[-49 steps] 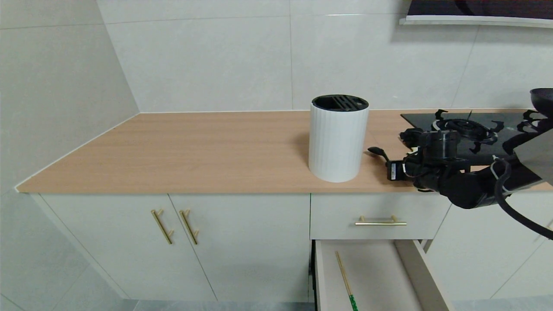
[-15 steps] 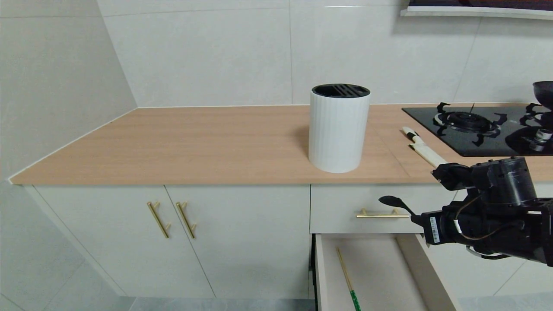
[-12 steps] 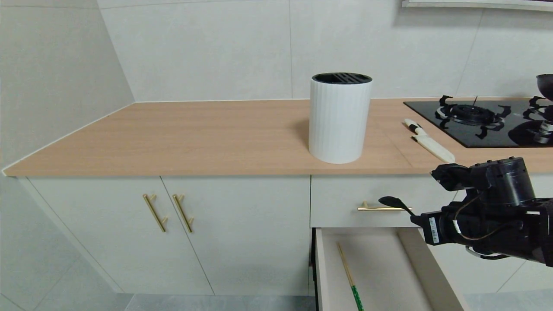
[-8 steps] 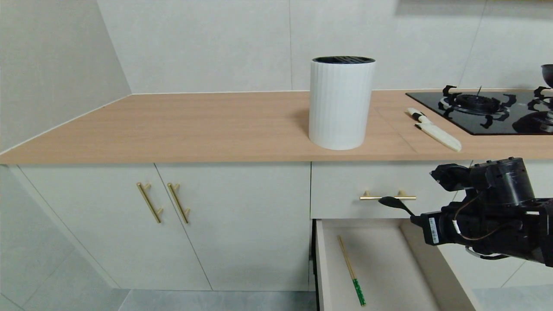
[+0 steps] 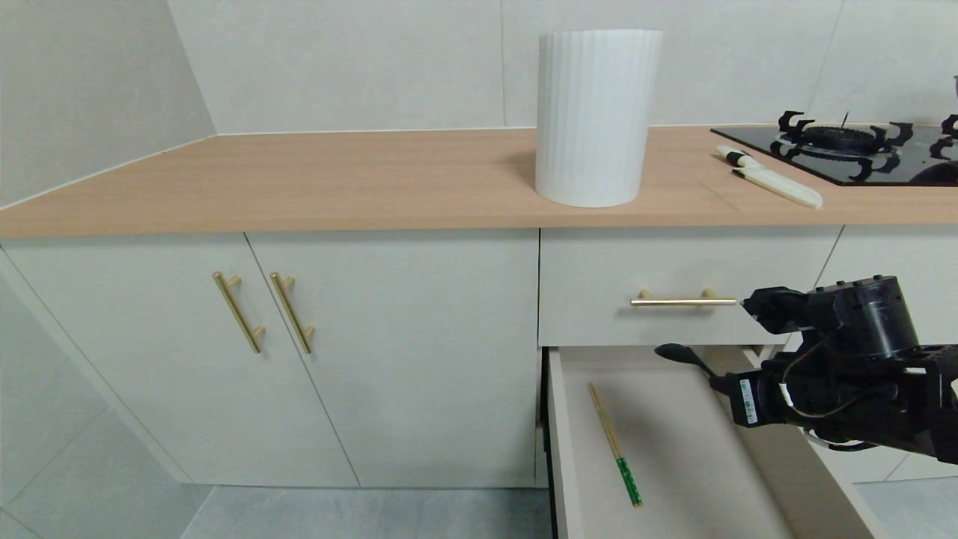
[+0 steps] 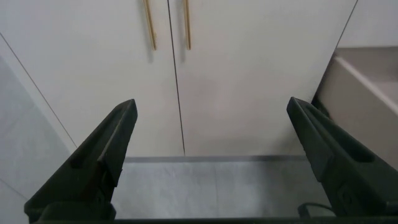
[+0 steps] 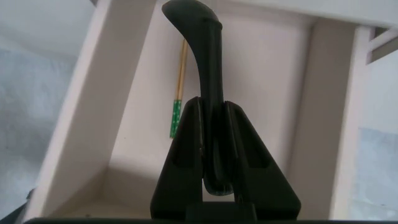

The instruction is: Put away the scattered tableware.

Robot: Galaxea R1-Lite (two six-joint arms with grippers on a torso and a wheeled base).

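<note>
My right gripper (image 5: 720, 382) is shut on the handle of a black spoon (image 5: 678, 352), held level over the right part of the open lower drawer (image 5: 557, 449). In the right wrist view the spoon (image 7: 208, 56) sticks out past the fingers (image 7: 186, 124), its bowl above the drawer floor. A pair of green-tipped wooden chopsticks (image 5: 614, 453) lies in the drawer, also the chopsticks (image 7: 179, 87) in the right wrist view. A cream knife (image 5: 775, 185) lies on the wooden counter beside the white ribbed holder (image 5: 596, 116). My left gripper (image 6: 211, 118) is open, facing the cabinet doors (image 6: 177, 74).
A black gas hob (image 5: 846, 150) occupies the counter's far right. The shut upper drawer with a brass handle (image 5: 682, 301) sits just above the open one. Two cabinet doors with brass handles (image 5: 262, 311) are to the left. Grey floor lies below.
The head camera has sunk, so the counter sits higher in the picture. My right gripper carried the spoon roughly level to over the open drawer.
</note>
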